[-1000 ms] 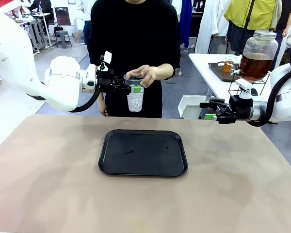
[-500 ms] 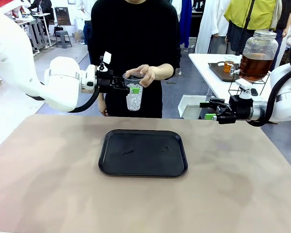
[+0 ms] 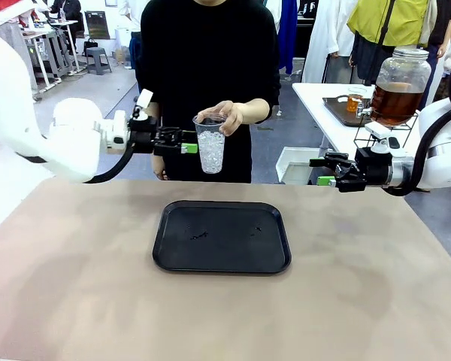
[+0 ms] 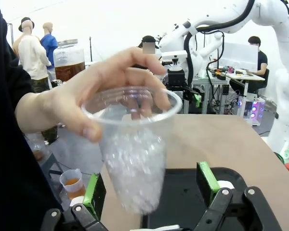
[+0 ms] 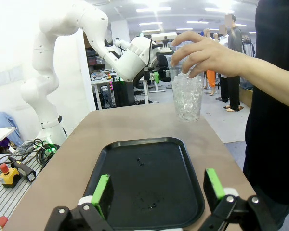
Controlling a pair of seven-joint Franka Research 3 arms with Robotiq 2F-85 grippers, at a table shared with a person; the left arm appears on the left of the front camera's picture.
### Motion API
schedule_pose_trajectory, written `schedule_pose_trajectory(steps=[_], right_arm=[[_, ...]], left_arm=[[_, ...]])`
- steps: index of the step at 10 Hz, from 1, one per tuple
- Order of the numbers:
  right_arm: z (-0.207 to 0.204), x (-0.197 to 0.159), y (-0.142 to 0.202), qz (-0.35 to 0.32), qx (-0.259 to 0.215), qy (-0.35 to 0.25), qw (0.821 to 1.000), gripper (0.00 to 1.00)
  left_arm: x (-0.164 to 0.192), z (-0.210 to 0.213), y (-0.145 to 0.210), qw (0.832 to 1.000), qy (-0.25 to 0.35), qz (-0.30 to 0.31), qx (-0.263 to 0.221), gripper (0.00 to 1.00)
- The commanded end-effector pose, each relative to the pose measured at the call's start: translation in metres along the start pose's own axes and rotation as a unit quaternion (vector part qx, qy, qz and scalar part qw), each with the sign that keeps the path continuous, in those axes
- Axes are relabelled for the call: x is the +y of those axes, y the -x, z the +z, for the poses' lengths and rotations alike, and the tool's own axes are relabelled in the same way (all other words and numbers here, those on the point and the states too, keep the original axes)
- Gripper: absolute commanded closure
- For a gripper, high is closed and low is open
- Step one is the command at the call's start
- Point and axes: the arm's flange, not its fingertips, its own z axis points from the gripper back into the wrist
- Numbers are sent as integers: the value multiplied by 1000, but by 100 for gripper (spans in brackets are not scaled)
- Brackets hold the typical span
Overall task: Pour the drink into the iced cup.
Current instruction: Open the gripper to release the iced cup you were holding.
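The iced cup point(image 3: 210, 150), clear plastic and mostly full of ice, hangs above the table's far edge, held at the rim by the person's hand point(image 3: 227, 116). My left gripper point(image 3: 186, 144) stands open just left of it, fingertips a little short of the cup wall. In the left wrist view the cup point(image 4: 132, 159) shows just ahead of my open left gripper point(image 4: 151, 185). The drink, amber-brown, sits in a glass dispenser jar point(image 3: 400, 86) on a side table at far right. My right gripper point(image 3: 323, 171) hovers open near the table's right far corner, nothing in it.
A black tray point(image 3: 165, 256) lies on the brown table, wet spots on it; it also lies ahead of my right gripper point(image 5: 158, 190) as the tray point(image 5: 135, 142). The person in black stands at the far edge. A small cup of amber liquid point(image 4: 72, 182) sits low beyond.
My left gripper has let go of the iced cup and drawn back to the left. The person's hand now holds the cup alone. The right arm has not moved.
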Motion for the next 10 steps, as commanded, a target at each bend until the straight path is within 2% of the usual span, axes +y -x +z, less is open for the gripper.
schedule_pose_trajectory(steps=[1,5,10], right_arm=[[-1,-1,-4,-4,1,-2,1000,0],[-1,-1,-4,-4,1,-2,1000,0],[-1,-1,-4,-4,1,-2,1000,0]], left_arm=[[-23,32,10,1000,5,-16,4,0],[-48,82,38,1000,-1,-28,1,0],[-38,80,39,1000,-3,-16,4,0]])
